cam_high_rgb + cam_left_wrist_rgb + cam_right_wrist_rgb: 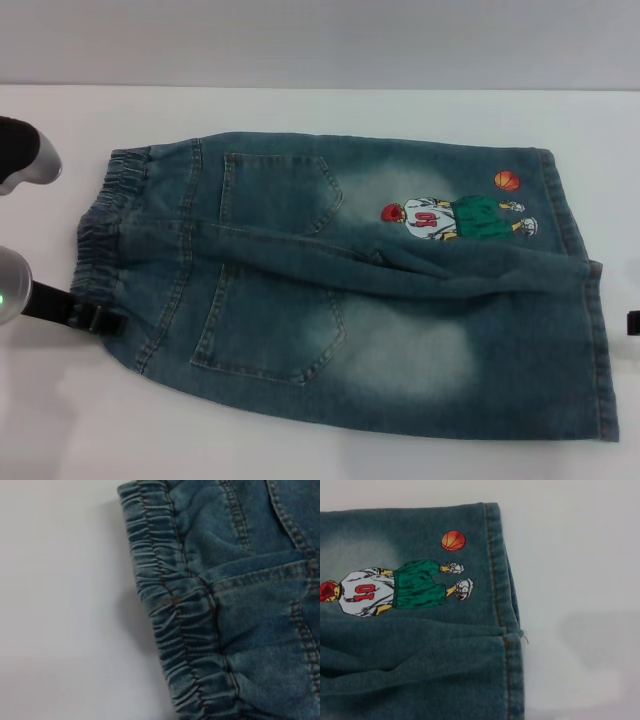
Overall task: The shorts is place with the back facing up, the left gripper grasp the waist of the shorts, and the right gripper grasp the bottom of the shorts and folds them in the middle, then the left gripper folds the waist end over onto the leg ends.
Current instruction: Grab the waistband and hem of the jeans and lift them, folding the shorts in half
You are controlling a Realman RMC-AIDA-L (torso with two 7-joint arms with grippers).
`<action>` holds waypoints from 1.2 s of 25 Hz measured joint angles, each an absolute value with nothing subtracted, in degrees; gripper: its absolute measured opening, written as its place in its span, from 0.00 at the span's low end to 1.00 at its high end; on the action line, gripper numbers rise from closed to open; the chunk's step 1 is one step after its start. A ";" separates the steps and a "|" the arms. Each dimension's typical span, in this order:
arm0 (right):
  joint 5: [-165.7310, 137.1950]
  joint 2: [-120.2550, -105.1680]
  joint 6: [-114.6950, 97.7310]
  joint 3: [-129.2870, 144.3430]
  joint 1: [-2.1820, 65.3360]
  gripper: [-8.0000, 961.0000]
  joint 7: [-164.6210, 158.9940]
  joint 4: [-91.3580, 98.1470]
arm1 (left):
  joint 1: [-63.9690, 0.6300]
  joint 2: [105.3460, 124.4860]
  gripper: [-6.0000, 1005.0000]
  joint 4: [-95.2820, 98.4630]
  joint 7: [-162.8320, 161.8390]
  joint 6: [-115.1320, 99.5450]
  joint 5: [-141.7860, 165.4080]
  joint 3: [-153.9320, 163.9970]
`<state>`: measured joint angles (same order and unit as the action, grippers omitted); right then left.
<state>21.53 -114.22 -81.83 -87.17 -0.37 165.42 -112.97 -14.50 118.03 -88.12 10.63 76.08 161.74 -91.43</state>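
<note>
The shorts (400,330) lie flat on the white table, back up, with two back pockets showing. The waist of the shorts (105,225) is the ruffled band at the left end; the left wrist view shows this waist (170,615) from close above. The bottom of the shorts (590,330) is at the right, and its stitched hem (502,595) runs down the middle of the right wrist view beside the cartoon print (395,590). My left gripper (100,321) is a black piece at the near corner of the waist. Only a black sliver of my right gripper (633,322) shows, just past the leg ends.
The white table (300,110) extends on every side of the shorts, with a grey wall behind its far edge. A rounded grey-white part of my left arm (22,152) sits at the left edge, beyond the waist.
</note>
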 joint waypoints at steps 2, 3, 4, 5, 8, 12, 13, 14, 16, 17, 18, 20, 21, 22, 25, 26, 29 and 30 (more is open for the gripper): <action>21.53 -114.22 -81.90 -87.14 -0.35 0.72 165.42 -113.05 | -14.50 118.04 0.75 -88.08 10.50 76.09 161.83 -91.25; 21.53 -114.22 -81.94 -87.13 -0.35 0.72 165.42 -113.09 | -14.52 118.03 0.75 -88.07 10.37 76.08 161.91 -91.25; 21.53 -114.21 -82.03 -87.12 -0.35 0.72 165.42 -113.19 | -14.52 118.03 0.75 -88.07 10.37 76.08 161.91 -91.25; 21.53 -114.18 -82.13 -87.12 -0.35 0.72 165.42 -113.26 | -14.58 118.04 0.75 -88.05 10.05 76.07 162.02 -91.24; 21.53 -114.15 -82.37 -87.10 -0.35 0.72 165.42 -113.36 | -14.58 118.04 0.74 -88.02 9.98 76.06 162.03 -91.23; 21.53 -114.10 -82.51 -87.09 -0.34 0.72 165.42 -113.38 | -14.57 118.04 0.74 -87.98 9.86 76.05 162.57 -91.22; 21.53 -114.08 -82.52 -87.09 -0.32 0.72 165.42 -113.39 | -14.60 118.03 0.74 -87.98 9.85 76.11 162.62 -91.11; 21.53 -114.05 -82.53 -87.05 -0.30 0.72 165.42 -113.43 | -14.61 118.03 0.74 -87.98 9.84 76.13 162.63 -91.03; 21.53 -114.05 -82.53 -86.92 -0.26 0.72 165.42 -113.50 | -14.62 118.03 0.74 -87.96 9.71 76.14 162.64 -90.77; 21.53 -114.04 -82.54 -86.79 -0.26 0.72 165.42 -113.52 | -14.62 118.03 0.74 -87.93 9.59 76.08 162.64 -90.67; 21.53 -114.02 -82.53 -86.66 -0.26 0.72 165.42 -113.53 | -14.62 118.03 0.74 -87.85 9.47 76.04 162.66 -90.62; 21.53 -113.97 -82.54 -86.44 -0.26 0.72 165.42 -113.55 | -14.62 118.04 0.74 -87.60 9.41 76.03 162.67 -90.61; 21.53 -113.95 -82.54 -86.38 -0.26 0.72 165.42 -113.55 | -14.62 118.04 0.74 -87.60 9.41 76.03 162.67 -90.61; 21.53 -113.95 -82.54 -86.36 -0.26 0.72 165.42 -113.58 | -14.62 118.03 0.74 -87.54 9.40 76.02 162.68 -90.60; 21.53 -113.95 -82.53 -86.36 -0.26 0.72 165.42 -113.69 | -14.61 118.03 0.74 -87.45 9.40 76.02 162.69 -90.53; 21.53 -113.96 -82.54 -86.36 -0.26 0.72 165.42 -113.72 | -14.61 118.03 0.74 -87.45 9.40 76.02 162.69 -90.53; 21.53 -113.97 -82.54 -86.36 -0.31 0.72 165.43 -113.84 | -14.59 118.02 0.74 -87.98 9.40 76.03 162.70 -90.52; 21.53 -113.97 -82.54 -86.36 -0.38 0.72 165.43 -114.02 | -14.59 118.00 0.74 -88.24 9.43 76.07 162.69 -90.56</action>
<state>21.53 -113.97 -82.54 -86.36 -0.38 165.43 -114.02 -14.59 118.00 -88.24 9.43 76.07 162.69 -90.56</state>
